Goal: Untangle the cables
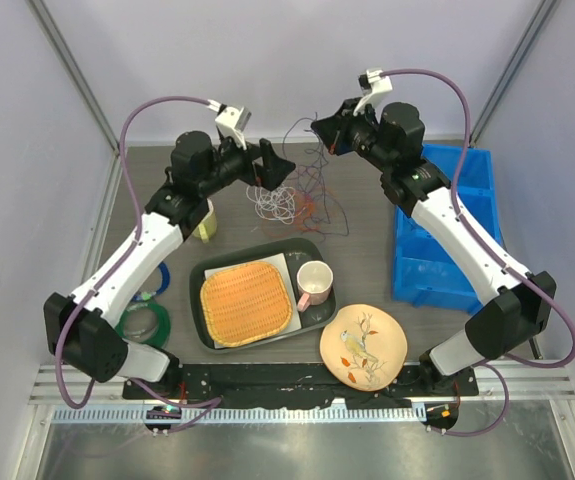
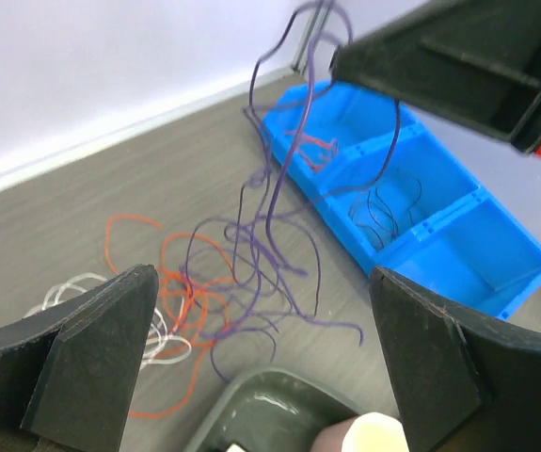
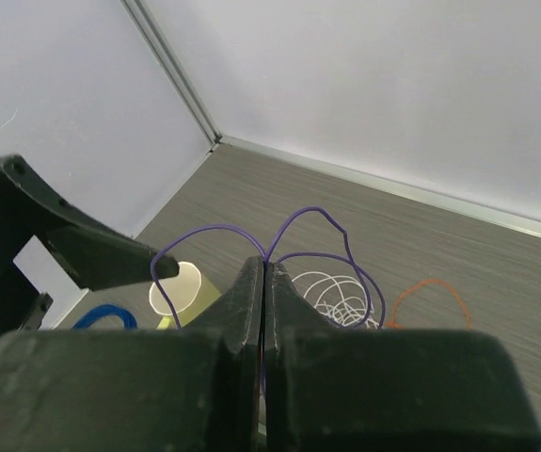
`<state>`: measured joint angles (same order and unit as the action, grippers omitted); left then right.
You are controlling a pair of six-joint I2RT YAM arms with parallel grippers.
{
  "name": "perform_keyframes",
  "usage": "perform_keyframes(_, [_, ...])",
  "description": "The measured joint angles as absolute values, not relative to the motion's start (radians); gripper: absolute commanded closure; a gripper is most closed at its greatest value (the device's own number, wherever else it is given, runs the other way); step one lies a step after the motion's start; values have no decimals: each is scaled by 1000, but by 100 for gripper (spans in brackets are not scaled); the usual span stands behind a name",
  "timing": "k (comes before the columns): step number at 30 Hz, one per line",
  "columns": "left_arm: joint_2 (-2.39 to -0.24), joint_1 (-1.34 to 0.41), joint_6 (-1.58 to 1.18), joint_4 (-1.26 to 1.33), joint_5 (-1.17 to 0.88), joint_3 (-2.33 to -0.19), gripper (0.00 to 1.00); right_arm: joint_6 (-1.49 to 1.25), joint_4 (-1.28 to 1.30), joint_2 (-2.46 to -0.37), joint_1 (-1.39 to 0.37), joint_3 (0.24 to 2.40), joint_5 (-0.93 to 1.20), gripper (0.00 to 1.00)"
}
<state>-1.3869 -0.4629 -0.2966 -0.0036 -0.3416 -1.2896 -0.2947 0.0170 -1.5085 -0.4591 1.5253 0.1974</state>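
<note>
The cables lie at the back middle of the table. They are a white bunch (image 1: 275,203), orange loops (image 1: 314,208) and purple strands (image 1: 316,178). My right gripper (image 1: 319,128) is shut on a purple cable (image 3: 319,215) and holds it up above the table, so purple strands (image 2: 272,202) hang down to the tangle. My left gripper (image 1: 272,165) is open and empty, just left of the hanging strands and above the white bunch (image 3: 331,297). In the left wrist view its fingers (image 2: 91,358) frame the orange loops (image 2: 181,282) and the purple strands.
A dark tray (image 1: 307,248) holds an orange woven mat (image 1: 247,300) and a pink mug (image 1: 314,283). A bird plate (image 1: 363,345) is near front. A blue bin (image 1: 447,225) stands right. A yellow cup (image 1: 205,220) and green (image 1: 145,322) and blue (image 1: 163,275) tape rings are left.
</note>
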Motion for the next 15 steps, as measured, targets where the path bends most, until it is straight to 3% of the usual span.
perform_keyframes(3, [-1427,-463,-279,-2,-358,-1351,2,-297,20,-1512,-459,1525,214,99])
perform_keyframes(5, [-1461,-463,-276,-5,-366,-1380,9,-302,23,-1517,-459,1525,231,99])
perform_keyframes(8, [-1528,-463,-273,-24,-374,-1428,47,-306,26,-1527,-459,1525,249,99])
perform_keyframes(9, [-1550,-462,-270,-36,-377,-1446,81,-305,28,-1530,-459,1525,257,99])
perform_keyframes(10, [-1571,-461,-262,-51,-378,-1462,97,-302,29,-1530,-459,1522,266,99])
perform_keyframes(11, [-1590,-460,-257,-66,-381,-1477,100,-298,31,-1530,-459,1518,276,98])
perform_keyframes(15, [-1631,-444,-235,-152,-365,-1534,100,-266,39,-1530,-459,1490,289,69])
